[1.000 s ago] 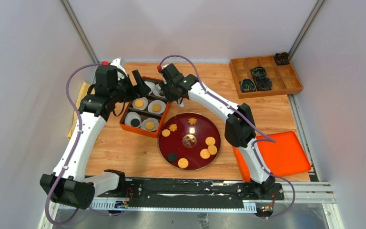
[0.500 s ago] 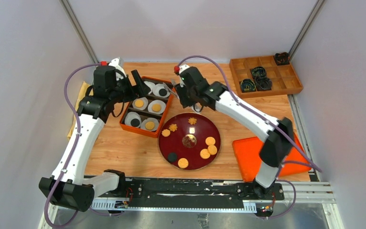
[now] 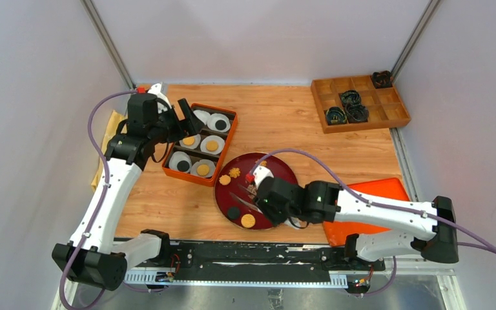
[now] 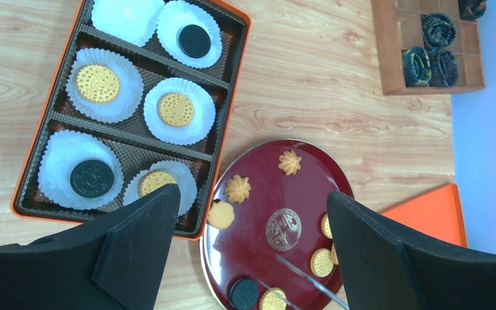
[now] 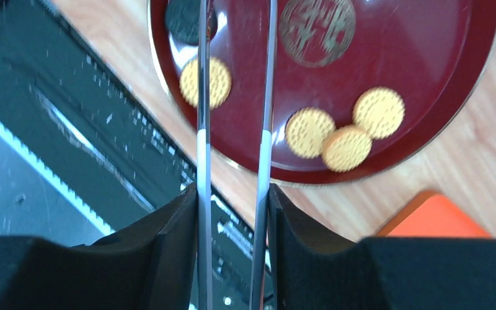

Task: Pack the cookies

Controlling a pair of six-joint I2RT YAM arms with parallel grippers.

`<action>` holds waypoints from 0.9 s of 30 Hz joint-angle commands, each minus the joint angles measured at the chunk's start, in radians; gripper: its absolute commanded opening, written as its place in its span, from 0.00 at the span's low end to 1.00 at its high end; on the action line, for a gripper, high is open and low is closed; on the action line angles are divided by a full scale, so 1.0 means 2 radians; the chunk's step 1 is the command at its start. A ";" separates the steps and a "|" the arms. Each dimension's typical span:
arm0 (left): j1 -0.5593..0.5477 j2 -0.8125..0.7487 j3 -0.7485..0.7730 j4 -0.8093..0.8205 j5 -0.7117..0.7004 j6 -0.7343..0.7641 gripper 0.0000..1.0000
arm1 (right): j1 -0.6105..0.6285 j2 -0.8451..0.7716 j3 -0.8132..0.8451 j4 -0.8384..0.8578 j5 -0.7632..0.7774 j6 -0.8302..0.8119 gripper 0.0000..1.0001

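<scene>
Cookies lie on a dark red plate (image 3: 278,171): two flower-shaped ones (image 4: 237,188), a black one (image 4: 243,292) and several golden rounds (image 5: 307,132). An orange box (image 3: 168,169) of white paper cups holds three golden cookies (image 4: 175,109) and two black ones (image 4: 92,178); one cup is empty. My left gripper (image 4: 252,206) is open and empty, high above the box's near end. My right gripper (image 5: 232,194) is shut on metal tweezers (image 5: 203,129). Their arms stand apart over the plate's near-left part, above a golden cookie (image 5: 205,82) and the black cookie (image 5: 190,19). Nothing shows between them.
A wooden compartment tray (image 3: 387,113) with black coiled rings stands at the back right. An orange lid (image 3: 378,206) lies right of the plate, partly under my right arm. A yellow cloth (image 3: 106,139) lies at the left edge. A black rail (image 3: 252,255) runs along the near edge.
My right arm has swung from the box's far end back and down to the plate's near side, with the tweezers now over the plate. The left arm has hardly moved.
</scene>
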 commanded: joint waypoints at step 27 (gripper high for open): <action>-0.003 -0.029 -0.004 -0.010 0.004 -0.007 0.90 | 0.145 0.104 0.032 -0.069 0.058 0.093 0.37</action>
